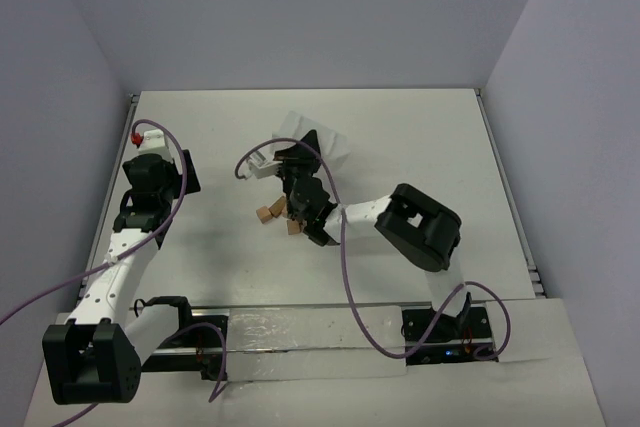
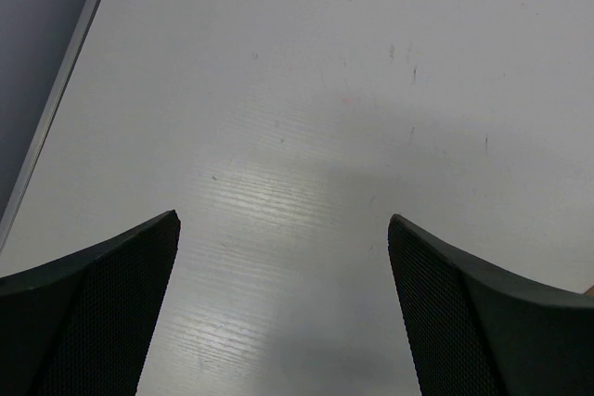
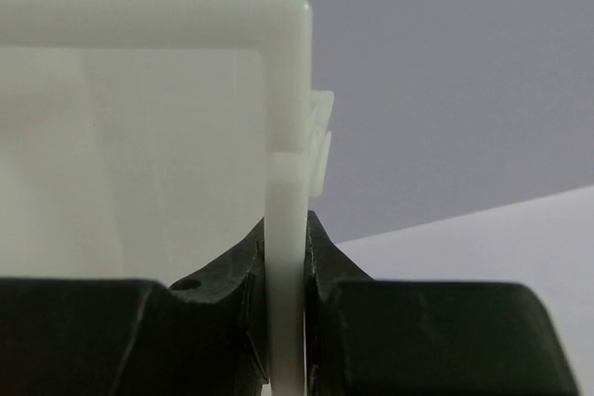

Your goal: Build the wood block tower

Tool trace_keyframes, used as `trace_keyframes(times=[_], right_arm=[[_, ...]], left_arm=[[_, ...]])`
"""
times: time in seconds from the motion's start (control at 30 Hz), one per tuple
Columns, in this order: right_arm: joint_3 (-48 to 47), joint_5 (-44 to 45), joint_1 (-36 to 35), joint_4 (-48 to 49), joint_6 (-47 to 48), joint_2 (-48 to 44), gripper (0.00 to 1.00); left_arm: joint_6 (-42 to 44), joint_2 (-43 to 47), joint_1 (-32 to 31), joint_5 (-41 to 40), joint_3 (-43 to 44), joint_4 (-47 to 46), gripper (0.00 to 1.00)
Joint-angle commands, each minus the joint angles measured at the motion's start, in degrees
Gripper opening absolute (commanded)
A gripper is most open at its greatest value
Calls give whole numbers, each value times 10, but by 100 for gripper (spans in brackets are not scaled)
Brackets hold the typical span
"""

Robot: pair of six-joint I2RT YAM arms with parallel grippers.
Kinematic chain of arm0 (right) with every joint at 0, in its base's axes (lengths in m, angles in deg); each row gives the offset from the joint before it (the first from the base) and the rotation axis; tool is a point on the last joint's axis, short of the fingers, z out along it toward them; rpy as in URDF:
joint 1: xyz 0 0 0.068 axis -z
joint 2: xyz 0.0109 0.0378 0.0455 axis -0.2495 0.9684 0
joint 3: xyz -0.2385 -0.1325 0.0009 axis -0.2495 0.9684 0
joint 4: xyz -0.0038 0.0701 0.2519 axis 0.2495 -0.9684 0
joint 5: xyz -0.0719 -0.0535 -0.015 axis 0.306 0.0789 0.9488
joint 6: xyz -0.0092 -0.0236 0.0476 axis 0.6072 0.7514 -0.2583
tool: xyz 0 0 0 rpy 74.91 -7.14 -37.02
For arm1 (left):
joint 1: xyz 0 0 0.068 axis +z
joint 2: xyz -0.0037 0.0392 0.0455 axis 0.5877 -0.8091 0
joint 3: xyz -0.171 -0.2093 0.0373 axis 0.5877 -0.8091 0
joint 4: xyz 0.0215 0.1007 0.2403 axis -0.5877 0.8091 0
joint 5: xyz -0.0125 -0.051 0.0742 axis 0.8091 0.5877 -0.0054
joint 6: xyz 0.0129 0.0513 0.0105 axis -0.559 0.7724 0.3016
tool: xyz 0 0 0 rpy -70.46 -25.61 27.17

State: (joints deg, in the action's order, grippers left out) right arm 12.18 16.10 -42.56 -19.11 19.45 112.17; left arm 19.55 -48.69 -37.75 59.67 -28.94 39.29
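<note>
A few small wooden blocks [image 1: 268, 213] lie loose on the table beside my right wrist, and a browner one [image 1: 295, 227] is partly hidden under the arm. My right gripper [image 1: 298, 159] is shut on the wall of the white tray [image 1: 322, 137], which is held tilted above the table at the centre back. In the right wrist view the tray wall [image 3: 286, 183] runs straight between the closed gripper [image 3: 286, 229], with the tray's pale side [image 3: 139, 136] filling the left. My left gripper [image 1: 150, 159] hangs open over bare table at the far left [image 2: 283, 220], nothing between its fingers.
The table's left edge rail [image 2: 56, 99] runs close beside the left gripper. Purple cables [image 1: 345, 277] loop off both arms. Grey walls close the table at the back and on both sides.
</note>
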Motion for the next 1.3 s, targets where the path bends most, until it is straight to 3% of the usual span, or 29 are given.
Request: trace_keyframes(times=[0.0, 0.23, 0.43, 0.53, 0.8, 1.07, 1.27], right_arm=[[-26, 32, 11, -246, -247, -98, 0], [-201, -63, 75, -754, -629, -139, 0], [-346, -203, 172, -955, -816, -100, 0], [-408, -253, 213, -995, -879, -64, 0], [-574, -401, 332, -1066, -938, 78, 0], [-724, -447, 393, -1084, -970, 226, 0], [-758, -479, 411, -1059, -980, 271, 0]], left_arm=[[6, 17, 4, 13, -1, -10, 99], [9, 17, 4, 24, -1, -11, 99], [22, 21, 5, 55, -4, -10, 99], [31, 27, 5, 77, -6, -9, 99], [43, 25, 5, 108, -7, -5, 99], [43, 22, 5, 110, -8, -3, 99], [46, 27, 6, 109, -10, 2, 99]])
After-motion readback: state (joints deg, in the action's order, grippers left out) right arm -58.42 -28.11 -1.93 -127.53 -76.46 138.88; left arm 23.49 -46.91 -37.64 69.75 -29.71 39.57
